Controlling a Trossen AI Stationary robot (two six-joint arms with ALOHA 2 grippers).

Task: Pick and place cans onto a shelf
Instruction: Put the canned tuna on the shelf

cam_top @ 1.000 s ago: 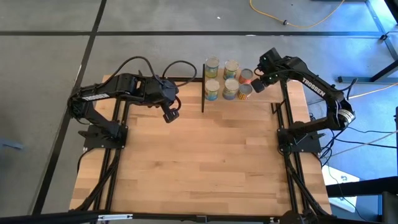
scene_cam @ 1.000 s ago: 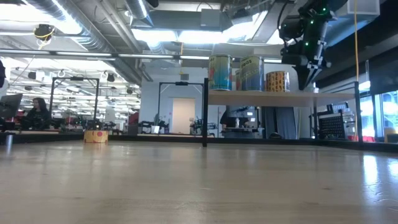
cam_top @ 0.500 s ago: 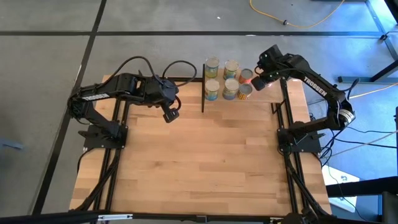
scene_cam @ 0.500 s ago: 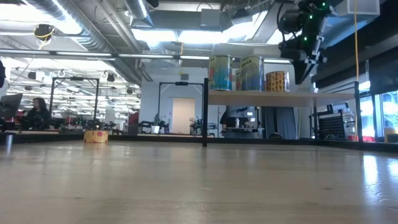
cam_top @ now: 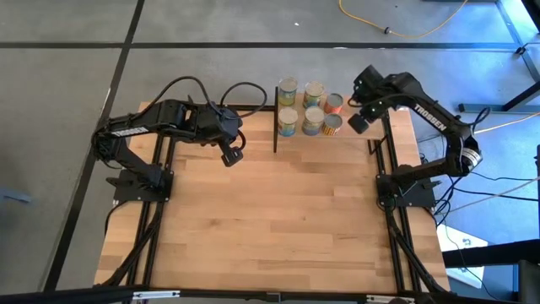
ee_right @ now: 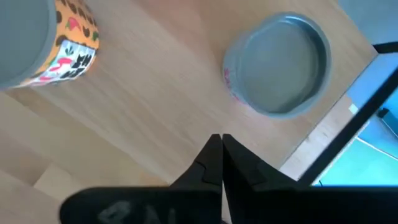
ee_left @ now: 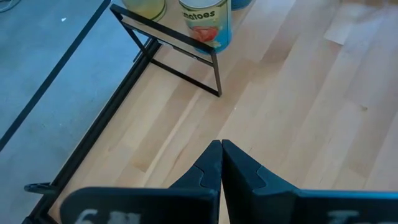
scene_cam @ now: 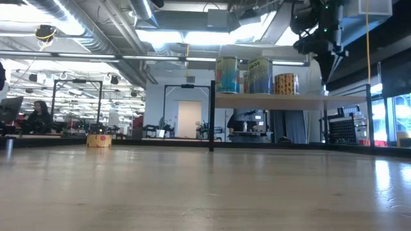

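The worktop point(cam_top: 270, 219) is big, made of pale wood, with two dark arms on it, one at each side. At the far edge stands the shelf point(scene_cam: 282, 101), a small wood board on thin black posts.

Six cans point(cam_top: 310, 108) stand on the shelf in two rows, all upright and close together. From the side only three show clearly. They look hard and stiff, so a squeeze should not bend them. They are likely a bit heavy if full. Their round metal sides may be slippery, so I think the best place to hold one is around the middle of its side, with the tool coming down over the top.

The right tool point(cam_top: 358, 123) hangs above the right end of the shelf, just beside the nearest cans and not touching any. Its two fingers are pressed together and hold nothing. In its own view, one can with a grey top sits ahead of the fingers, and an orange can stands off to one side.

The left tool point(cam_top: 231, 158) waits over the worktop, left of the shelf, near its black post. Its fingers are pressed together too, with nothing in them.
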